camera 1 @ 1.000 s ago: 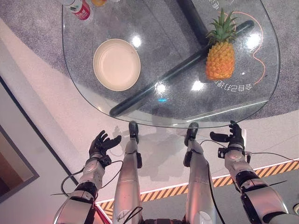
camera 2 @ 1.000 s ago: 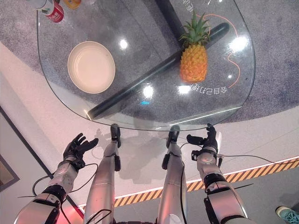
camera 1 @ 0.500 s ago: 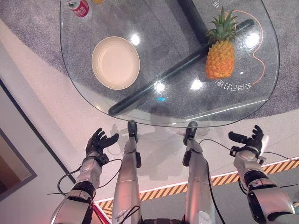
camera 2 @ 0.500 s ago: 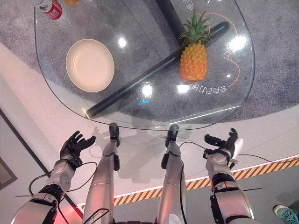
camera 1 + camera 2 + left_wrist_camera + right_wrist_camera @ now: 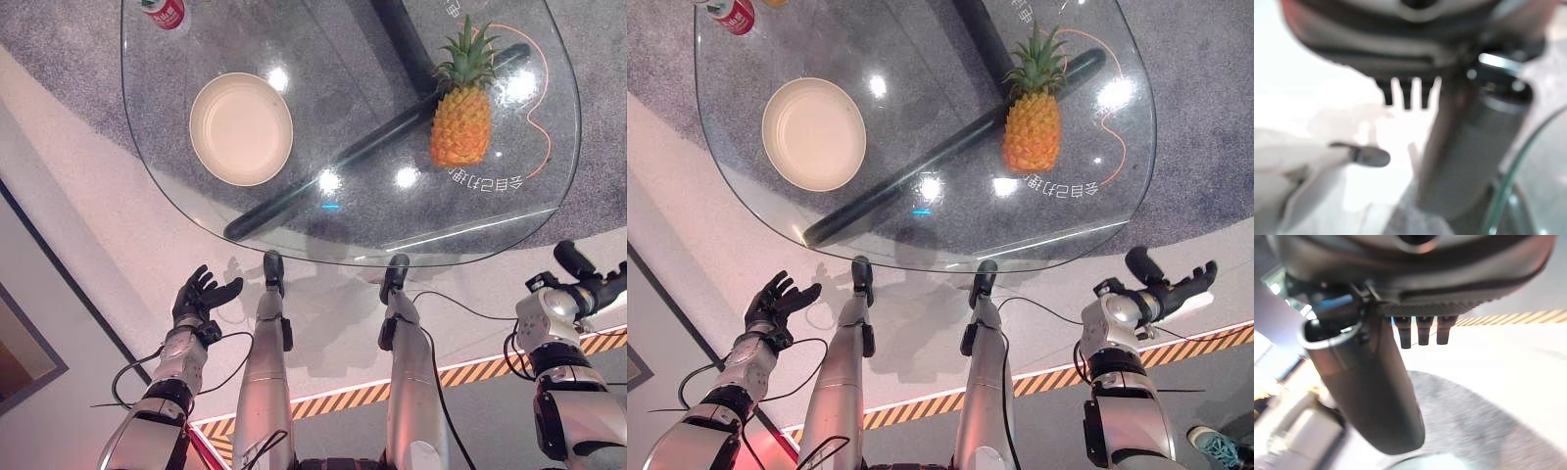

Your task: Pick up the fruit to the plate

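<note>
A pineapple (image 5: 461,122) lies on its side on the right part of the round glass table (image 5: 362,235). A cream plate (image 5: 241,128) lies bare on the table's left part. My left hand (image 5: 201,297) hangs low beyond the table's near edge at the lower left, fingers spread and holding nothing. My right hand (image 5: 1171,289) is off the table's near right edge, fingers and thumb stretched out, nothing in it. Both hands are well short of the pineapple.
A red can (image 5: 165,12) stands at the table's far left edge. A dark bar (image 5: 323,179) of the table's base runs slantwise under the glass between plate and pineapple. An orange and black striped line (image 5: 470,373) crosses the floor near my right arm.
My right hand has swung outward to the right and a little up, its fingers now stretched sideways. My left hand has drifted slightly left. The view itself has shifted a bit.
</note>
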You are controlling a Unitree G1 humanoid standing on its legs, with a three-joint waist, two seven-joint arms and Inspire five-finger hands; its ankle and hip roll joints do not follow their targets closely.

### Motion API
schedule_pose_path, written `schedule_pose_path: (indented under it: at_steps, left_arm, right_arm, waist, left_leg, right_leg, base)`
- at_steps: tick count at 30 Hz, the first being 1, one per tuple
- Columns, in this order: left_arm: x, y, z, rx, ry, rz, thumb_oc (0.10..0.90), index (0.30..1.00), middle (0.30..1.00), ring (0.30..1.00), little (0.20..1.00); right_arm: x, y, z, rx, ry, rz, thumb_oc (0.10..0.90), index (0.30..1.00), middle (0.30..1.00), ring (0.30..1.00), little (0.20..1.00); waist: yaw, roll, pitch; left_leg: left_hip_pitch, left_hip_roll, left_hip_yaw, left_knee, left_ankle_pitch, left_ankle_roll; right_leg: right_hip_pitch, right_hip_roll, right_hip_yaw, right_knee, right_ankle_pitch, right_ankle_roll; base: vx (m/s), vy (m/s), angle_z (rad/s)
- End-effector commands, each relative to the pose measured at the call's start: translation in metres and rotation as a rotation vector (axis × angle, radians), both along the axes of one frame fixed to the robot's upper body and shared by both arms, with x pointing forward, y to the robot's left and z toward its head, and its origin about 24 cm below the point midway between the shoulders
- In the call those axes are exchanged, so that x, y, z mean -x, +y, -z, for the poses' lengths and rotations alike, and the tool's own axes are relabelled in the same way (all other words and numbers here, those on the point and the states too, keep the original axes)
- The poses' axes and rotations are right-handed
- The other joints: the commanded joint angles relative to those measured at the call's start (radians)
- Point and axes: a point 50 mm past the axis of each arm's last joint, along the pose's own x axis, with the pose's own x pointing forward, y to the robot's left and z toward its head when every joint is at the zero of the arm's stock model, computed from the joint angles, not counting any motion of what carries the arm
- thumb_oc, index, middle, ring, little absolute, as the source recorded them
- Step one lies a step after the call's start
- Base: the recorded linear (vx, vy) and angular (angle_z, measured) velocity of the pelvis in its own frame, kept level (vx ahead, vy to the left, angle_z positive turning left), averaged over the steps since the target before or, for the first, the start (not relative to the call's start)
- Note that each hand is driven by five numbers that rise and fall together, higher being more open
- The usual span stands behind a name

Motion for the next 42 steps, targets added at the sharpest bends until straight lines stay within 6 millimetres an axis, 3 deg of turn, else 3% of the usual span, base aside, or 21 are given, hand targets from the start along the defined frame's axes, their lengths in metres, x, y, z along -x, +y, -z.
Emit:
schedule_pose_path:
  at_steps: [1, 8, 10, 15, 19, 24, 42]
  left_arm:
    - [0.026, 0.021, 0.013, -0.015, 0.037, -0.102, 0.800, 0.900, 0.900, 0.900, 0.900]
    - [0.023, 0.013, 0.015, 0.008, 0.031, -0.095, 0.800, 0.900, 0.900, 0.900, 0.900]
    - [0.026, 0.010, 0.018, 0.018, 0.028, -0.096, 0.800, 0.900, 0.900, 0.900, 0.900]
    - [0.029, 0.004, 0.023, 0.034, 0.025, -0.097, 0.800, 0.900, 0.900, 0.900, 0.900]
    - [0.032, 0.003, 0.025, 0.043, 0.025, -0.096, 0.800, 0.900, 0.900, 0.900, 0.900]
    - [0.037, 0.000, 0.029, 0.047, 0.028, -0.090, 0.800, 0.900, 0.900, 0.900, 0.900]
    - [0.036, -0.007, 0.031, 0.055, 0.034, -0.075, 0.800, 0.900, 0.900, 0.900, 0.900]
  right_arm:
    - [0.026, -0.039, -0.050, 0.169, -0.135, 0.239, 0.800, 0.900, 0.900, 0.900, 0.900]
    - [0.016, -0.011, -0.098, 0.311, -0.336, 0.139, 0.800, 0.900, 0.900, 0.900, 0.900]
    - [0.014, 0.006, -0.116, 0.401, -0.391, 0.060, 0.800, 0.900, 0.900, 0.900, 0.900]
    - [0.012, 0.043, -0.135, 0.545, -0.442, -0.117, 0.800, 0.900, 0.900, 0.900, 0.900]
    - [0.003, 0.066, -0.136, 0.622, -0.400, -0.326, 0.800, 0.900, 0.900, 0.900, 0.900]
    - [-0.001, 0.088, -0.134, 0.673, -0.365, -0.458, 0.800, 0.900, 0.900, 0.900, 0.900]
    - [-0.010, 0.109, -0.119, 0.695, -0.268, -0.645, 0.800, 0.900, 0.900, 0.900, 0.900]
  waist:
    - [0.014, -0.011, -0.013]
    - [0.008, -0.002, -0.013]
    - [0.004, 0.001, -0.013]
    - [-0.004, 0.005, -0.013]
    - [-0.004, 0.007, -0.013]
    - [-0.003, 0.007, -0.013]
    - [-0.001, 0.014, -0.013]
  left_leg:
    - [-0.015, -0.044, -0.025, 0.084, -0.102, 0.018]
    - [-0.021, -0.051, -0.021, 0.069, -0.094, 0.020]
    - [-0.021, -0.053, -0.019, 0.060, -0.090, 0.021]
    - [-0.017, -0.057, -0.011, 0.047, -0.081, 0.022]
    - [-0.012, -0.058, -0.006, 0.036, -0.073, 0.021]
    - [-0.007, -0.056, 0.000, 0.026, -0.065, 0.018]
    - [0.002, -0.060, 0.013, 0.003, -0.050, 0.019]
  right_leg:
    - [-0.001, 0.017, -0.035, -0.007, 0.003, 0.017]
    - [-0.013, 0.014, -0.029, -0.014, 0.001, 0.014]
    - [-0.017, 0.014, -0.026, -0.017, 0.000, 0.013]
    - [-0.018, 0.014, -0.021, -0.022, -0.005, 0.010]
    - [-0.013, 0.011, -0.023, -0.027, -0.006, 0.008]
    - [-0.005, 0.009, -0.028, -0.031, -0.012, 0.004]
    - [-0.003, 0.009, -0.039, -0.031, -0.013, -0.001]
  base:
    - [0.00, 0.000, 0.00]
    - [-0.01, 0.042, -0.01]
    - [-0.01, 0.056, -0.02]
    - [0.00, 0.049, -0.02]
    - [0.00, 0.012, 0.00]
    - [0.00, 0.000, 0.00]
    - [0.00, 0.000, 0.00]
